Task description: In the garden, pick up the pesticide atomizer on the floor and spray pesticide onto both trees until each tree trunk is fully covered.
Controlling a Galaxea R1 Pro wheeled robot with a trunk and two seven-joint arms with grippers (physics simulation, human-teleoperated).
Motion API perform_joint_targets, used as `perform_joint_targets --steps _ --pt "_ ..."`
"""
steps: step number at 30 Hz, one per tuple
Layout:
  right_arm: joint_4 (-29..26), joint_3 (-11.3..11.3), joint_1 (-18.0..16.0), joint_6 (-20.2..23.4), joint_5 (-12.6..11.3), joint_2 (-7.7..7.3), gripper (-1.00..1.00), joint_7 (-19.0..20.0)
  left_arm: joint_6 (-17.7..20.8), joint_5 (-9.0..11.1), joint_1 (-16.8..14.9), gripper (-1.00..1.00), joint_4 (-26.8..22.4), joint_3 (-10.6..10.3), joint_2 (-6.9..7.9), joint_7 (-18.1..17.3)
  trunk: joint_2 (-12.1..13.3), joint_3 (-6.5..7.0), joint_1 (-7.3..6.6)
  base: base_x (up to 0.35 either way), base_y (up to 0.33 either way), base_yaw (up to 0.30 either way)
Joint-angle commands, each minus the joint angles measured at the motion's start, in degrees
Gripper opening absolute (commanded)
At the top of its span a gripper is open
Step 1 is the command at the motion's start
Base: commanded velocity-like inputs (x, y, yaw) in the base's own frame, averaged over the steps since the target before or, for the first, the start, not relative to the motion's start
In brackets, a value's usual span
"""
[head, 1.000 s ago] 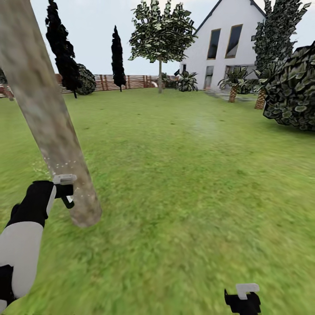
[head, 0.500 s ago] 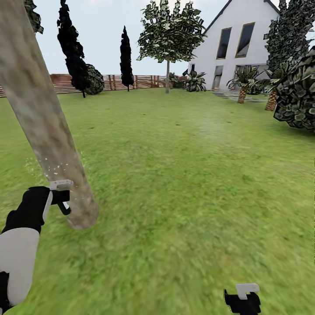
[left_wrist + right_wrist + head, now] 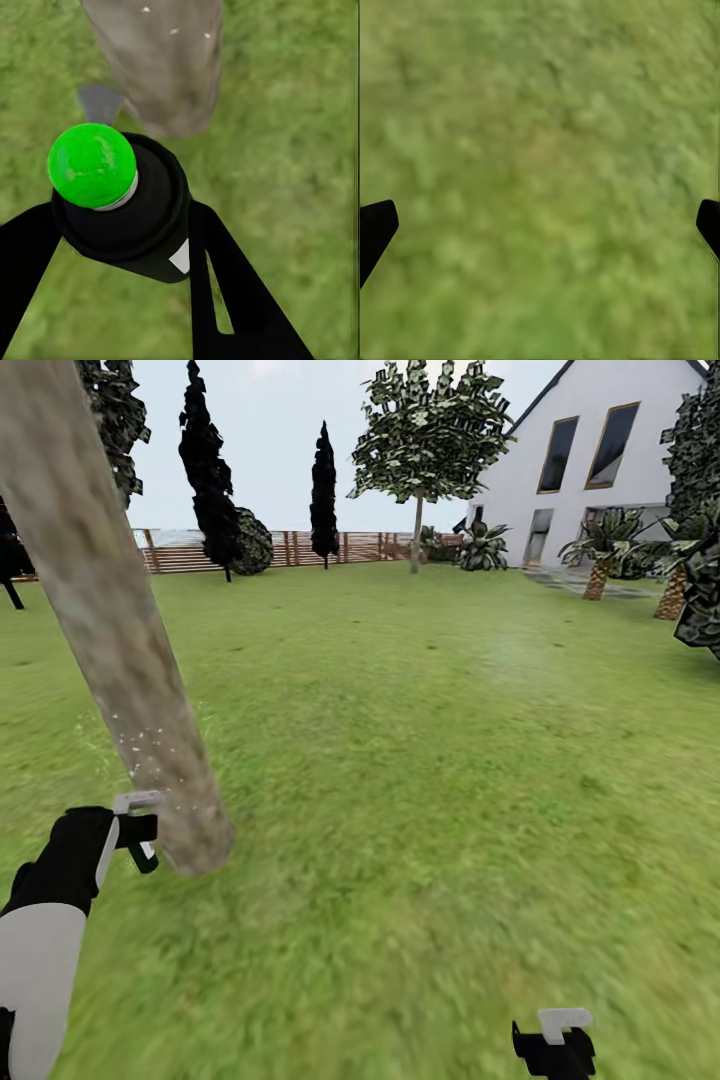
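The near tree trunk [image 3: 120,650] leans from the upper left down to the grass, with white spray specks on its lower part. My left gripper [image 3: 140,832] hangs right beside the trunk's base, shut on the pesticide atomizer [image 3: 94,165], a black bottle with a bright green cap. In the left wrist view the black fingers [image 3: 225,285] clamp the bottle's sides, and the trunk [image 3: 161,60] stands just beyond it. A second leafy tree [image 3: 417,540] stands far off by the fence. My right gripper [image 3: 555,1045] is open low over bare grass [image 3: 540,180].
Open lawn [image 3: 420,760] stretches ahead and to the right. A wooden fence [image 3: 300,548] with dark cypresses lines the far edge. A white house [image 3: 590,460], palms and a bush stand at the far right.
The view has panned left, so the background has slid right. My left gripper with the atomizer has dropped a little along the trunk's base. The right gripper has stayed put.
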Motion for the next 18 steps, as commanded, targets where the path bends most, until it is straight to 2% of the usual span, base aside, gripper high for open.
perform_joint_targets --steps 1,6,12,18 --pt "0.12 -0.37 -0.06 -0.23 0.6 0.0 1.0 -0.23 0.22 -0.58 -0.05 -1.0 -0.17 0.16 -0.01 -0.55 -0.02 -0.05 0.01 0.229 -0.2 0.005" --pt "0.12 -0.37 -0.06 -0.23 0.6 0.0 1.0 -0.2 0.22 -0.59 -0.04 -1.0 -0.34 0.18 0.0 -0.43 -0.02 -0.05 0.01 0.224 -0.196 0.001" --pt "0.2 -0.37 -0.06 -0.23 0.6 0.0 1.0 -0.28 0.22 -0.59 -0.04 -1.0 -0.27 0.18 0.0 -0.32 -0.02 -0.05 0.01 0.09 -0.261 0.003" --pt "0.21 -0.37 -0.06 -0.23 0.6 0.08 1.0 -0.23 0.22 -0.59 -0.04 -1.0 -0.26 0.18 0.0 -0.29 -0.02 -0.05 0.01 0.1 -0.268 0.231"
